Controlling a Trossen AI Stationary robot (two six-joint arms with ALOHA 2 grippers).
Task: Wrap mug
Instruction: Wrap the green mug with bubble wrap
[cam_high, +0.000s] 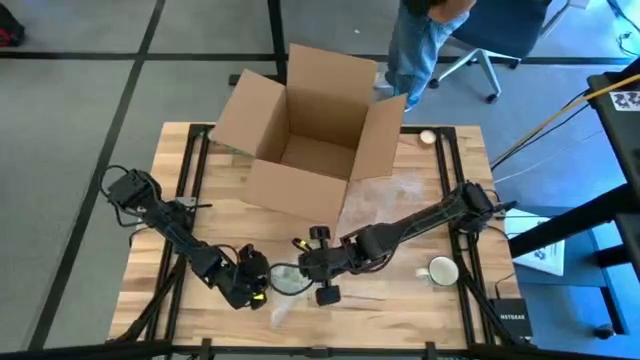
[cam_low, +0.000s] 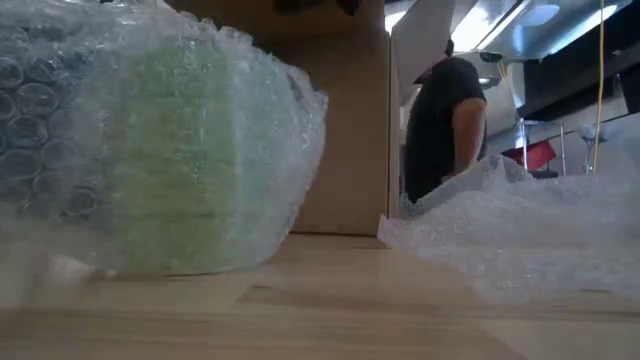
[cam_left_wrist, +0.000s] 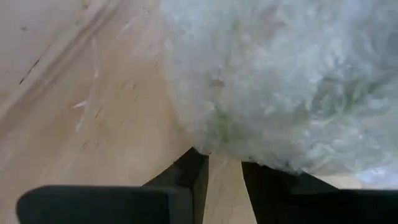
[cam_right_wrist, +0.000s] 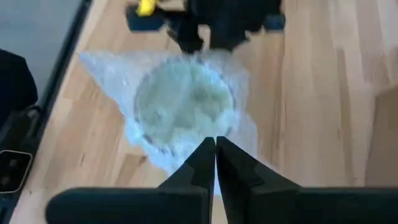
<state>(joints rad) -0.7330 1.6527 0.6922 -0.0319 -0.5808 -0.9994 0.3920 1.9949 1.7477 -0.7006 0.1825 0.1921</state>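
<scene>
A pale green mug wrapped in bubble wrap (cam_high: 285, 280) (cam_low: 170, 150) stands on the wooden table near its front edge. The bundle (cam_right_wrist: 183, 102) lies between my two grippers. My left gripper (cam_high: 252, 287) (cam_left_wrist: 224, 165) is at the bundle's left side, its fingers a little apart with bare wood showing between them. My right gripper (cam_high: 305, 266) (cam_right_wrist: 216, 144) comes from the right, shut at the wrap's edge. A second, bare white mug (cam_high: 442, 270) stands on the table farther right. My left gripper's fingertips (cam_left_wrist: 198, 158) meet the bubble wrap at the bundle's lower left side (cam_left_wrist: 214, 140), coming in low from the table's left. No wrap shows between the fingers. My right gripper pinches the loose skirt of bubble wrap (cam_right_wrist: 233, 134) beside the mug's rim between its two shut fingers. It comes slanting from the table's right, and the bundle rests on the table.
An open cardboard box (cam_high: 310, 130) stands at the table's far middle. A loose sheet of bubble wrap (cam_high: 395, 195) (cam_low: 520, 230) lies right of it. A small round object (cam_high: 427, 137) sits at the far right. A person (cam_low: 445, 120) stands beyond the far edge.
</scene>
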